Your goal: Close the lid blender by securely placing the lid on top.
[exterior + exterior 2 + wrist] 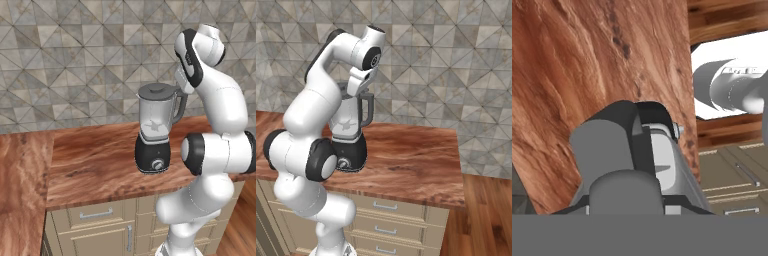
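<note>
Surface (95, 155): wood-grain top over drawers, the largest item we list. Bare wood runs to 9 o'clock of the blender in the left base view and to 3 o'clock in the right base view. The front edge lies near the base.

Blender (155, 132): upright near the front edge, handle at 3 o'clock in the left base view, arm close beside it.

Lid (156, 92): appears seated level on the jar rim.

Tool (626, 192): fingers pressed nearly together; whether they pinch the lid knob we cannot tell.

Step, as we judge it: final seating. Next move calls for letting go and rising straight to 12 o'clock, clear of the handle.
</note>
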Controlling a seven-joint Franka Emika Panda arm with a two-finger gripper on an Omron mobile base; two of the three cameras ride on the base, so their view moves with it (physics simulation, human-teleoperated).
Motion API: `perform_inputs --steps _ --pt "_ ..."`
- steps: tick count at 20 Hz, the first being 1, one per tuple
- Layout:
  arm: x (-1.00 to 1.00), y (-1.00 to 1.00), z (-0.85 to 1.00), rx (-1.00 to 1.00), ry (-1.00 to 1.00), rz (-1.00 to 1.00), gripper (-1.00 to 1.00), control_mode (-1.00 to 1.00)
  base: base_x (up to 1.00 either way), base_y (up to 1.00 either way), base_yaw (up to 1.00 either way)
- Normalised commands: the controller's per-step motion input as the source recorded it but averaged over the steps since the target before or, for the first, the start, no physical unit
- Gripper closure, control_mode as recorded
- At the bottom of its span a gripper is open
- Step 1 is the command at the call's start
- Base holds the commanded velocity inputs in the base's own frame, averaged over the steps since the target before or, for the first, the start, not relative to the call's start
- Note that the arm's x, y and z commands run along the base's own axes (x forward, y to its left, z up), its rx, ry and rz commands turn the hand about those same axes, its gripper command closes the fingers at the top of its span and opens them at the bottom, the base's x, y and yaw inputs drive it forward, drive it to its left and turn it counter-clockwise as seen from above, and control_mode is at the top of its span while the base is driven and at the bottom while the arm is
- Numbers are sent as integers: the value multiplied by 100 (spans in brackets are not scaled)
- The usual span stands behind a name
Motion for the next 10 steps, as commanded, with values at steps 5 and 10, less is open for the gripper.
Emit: perform_inputs --steps 5,10 --pt "-8 3 -28 0 0 2 -100 -100 0 0 0" --pt "-9 1 -9 0 -1 2 -100 -100 0 0 0"
